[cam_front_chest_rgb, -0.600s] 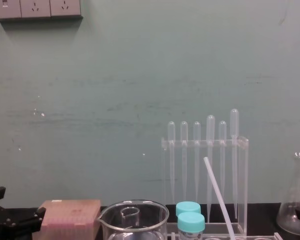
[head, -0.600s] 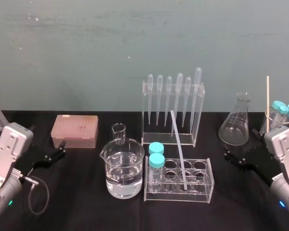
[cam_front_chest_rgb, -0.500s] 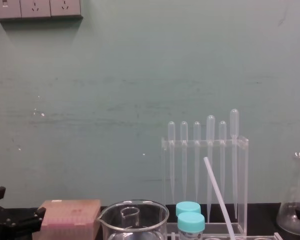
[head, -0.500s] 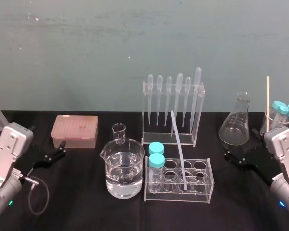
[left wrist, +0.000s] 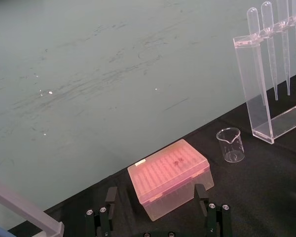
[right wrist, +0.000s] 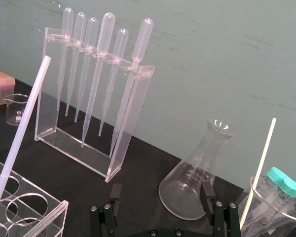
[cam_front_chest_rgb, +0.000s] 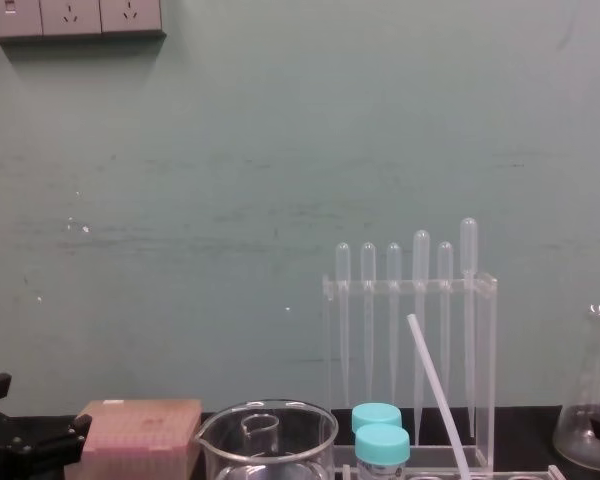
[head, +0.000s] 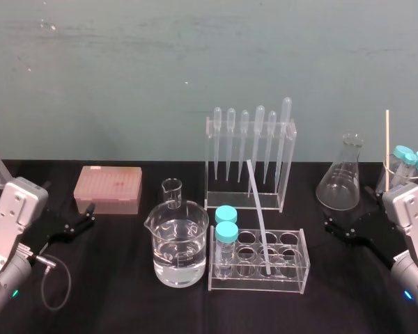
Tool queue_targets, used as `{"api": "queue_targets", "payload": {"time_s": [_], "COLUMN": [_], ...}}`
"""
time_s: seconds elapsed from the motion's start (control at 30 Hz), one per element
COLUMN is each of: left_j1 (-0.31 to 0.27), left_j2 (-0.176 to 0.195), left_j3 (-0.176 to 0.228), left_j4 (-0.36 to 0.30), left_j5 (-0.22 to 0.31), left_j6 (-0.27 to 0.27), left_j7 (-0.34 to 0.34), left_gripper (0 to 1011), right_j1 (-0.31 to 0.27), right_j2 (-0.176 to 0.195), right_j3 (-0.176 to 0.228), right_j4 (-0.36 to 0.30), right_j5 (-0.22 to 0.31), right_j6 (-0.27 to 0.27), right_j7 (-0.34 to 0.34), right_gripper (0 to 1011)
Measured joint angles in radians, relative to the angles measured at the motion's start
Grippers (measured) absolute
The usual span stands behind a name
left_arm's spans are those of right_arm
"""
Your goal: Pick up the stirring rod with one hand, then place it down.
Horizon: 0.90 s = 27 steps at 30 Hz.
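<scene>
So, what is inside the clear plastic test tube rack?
In the clear rack, two teal-capped tubes stand at its left end, and the translucent white stirring rod leans in a hole further right. Other holes look empty. Tube contents cannot be seen.

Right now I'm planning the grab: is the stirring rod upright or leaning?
Leaning: the stirring rod stands in the tube rack, top tilted to the robot's left.

I can read no text, label or number anywhere — the faint print on the conical flask [right wrist: 195, 183], lower centre of the right wrist view, is too small to make out.
</scene>
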Motion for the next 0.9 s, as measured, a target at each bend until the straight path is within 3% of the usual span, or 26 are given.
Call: {"api": "queue_targets", "payload": {"time_s": [0.9], "left_j1": [0.0], "left_j2": [0.0], "left_j3": [0.0], "left_j4": [0.0], "left_j5": [0.0], "left_j6": [0.0], "left_j7": [0.0], "left_gripper": [1000], "right_j1": [0.0], "right_j2": [0.0], "right_j3": [0.0], "right_j4": [0.0], "right_j5": [0.0], "right_j6": [0.0], "right_j7": [0.0], "right_gripper": [1003]}}
